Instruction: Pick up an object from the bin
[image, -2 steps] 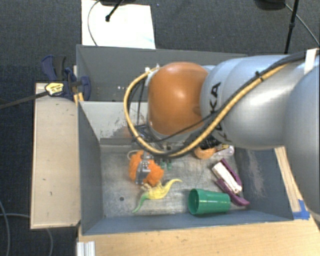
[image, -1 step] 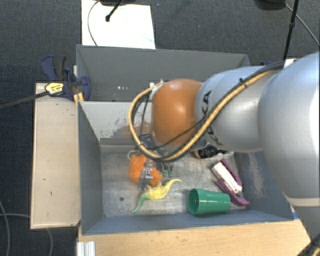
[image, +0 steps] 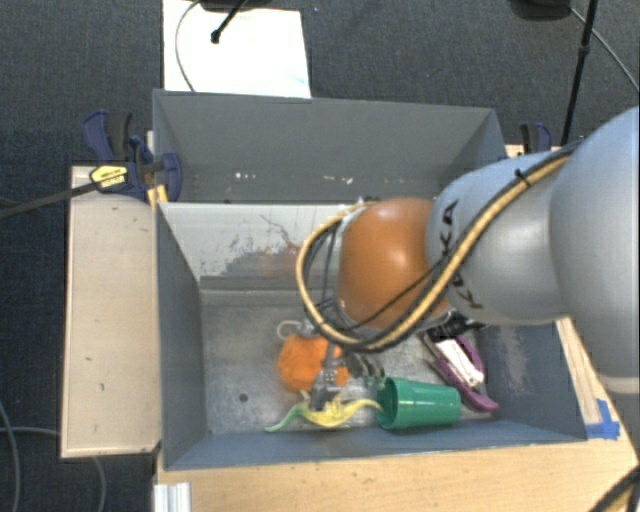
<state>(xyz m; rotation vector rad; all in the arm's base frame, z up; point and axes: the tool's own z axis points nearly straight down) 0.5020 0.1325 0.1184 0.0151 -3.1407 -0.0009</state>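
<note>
My gripper (image: 327, 387) is low in the front middle of the bin, under the arm's wrist. It is pressed against the right side of a round orange thing (image: 298, 364) and sits just above a thin yellow-green bendy thing (image: 322, 414) lying along the front wall. A green plastic cup (image: 420, 403) lies on its side right of the gripper, its mouth turned toward it. The wrist hides part of the orange thing.
A purple and white oblong thing (image: 462, 370) lies at the right front, partly under the arm. The arm and its cables cover the bin's middle and right. The left part of the bin floor is bare grey metal.
</note>
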